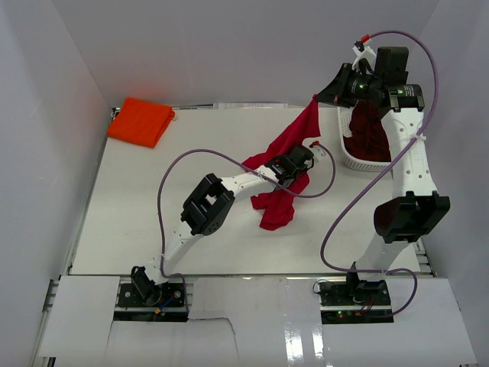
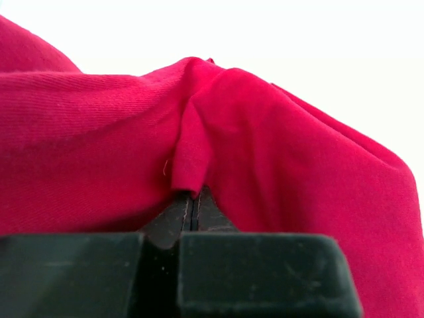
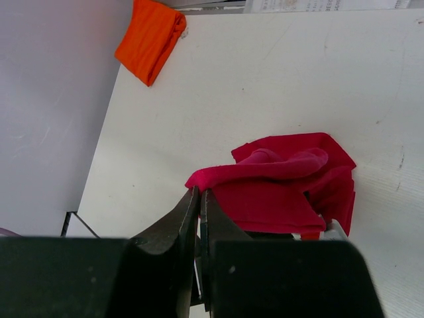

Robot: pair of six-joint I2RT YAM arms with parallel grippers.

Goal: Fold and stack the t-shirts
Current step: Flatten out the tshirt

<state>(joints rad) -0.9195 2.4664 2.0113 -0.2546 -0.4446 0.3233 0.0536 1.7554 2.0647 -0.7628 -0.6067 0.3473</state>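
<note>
Red t-shirt (image 1: 296,141) hangs in the air above the middle of the table (image 1: 153,199), nearer the right edge. It is stretched as a slanted band from a high pinch near the far right corner down to a lower pinch, and its loose end is bunched on the tabletop below. The step appears to be opening this shirt out so it can lie flat before folding. To do that well, both pinches should stay firm, the grippers should draw apart until the cloth is taut, and the shirt should be lowered onto bare table away from the basket. The left gripper (image 2: 192,199) has its jaws pressed together on a small fold of the red cloth. The right gripper (image 3: 199,195), raised high, has its jaws likewise together, clamped on an edge of the same shirt. An orange t-shirt (image 1: 140,121) lies folded at the far left corner. A dark maroon t-shirt (image 1: 368,134) sits in a white lattice basket (image 1: 359,162) by the right edge, near the far right corner.
</note>
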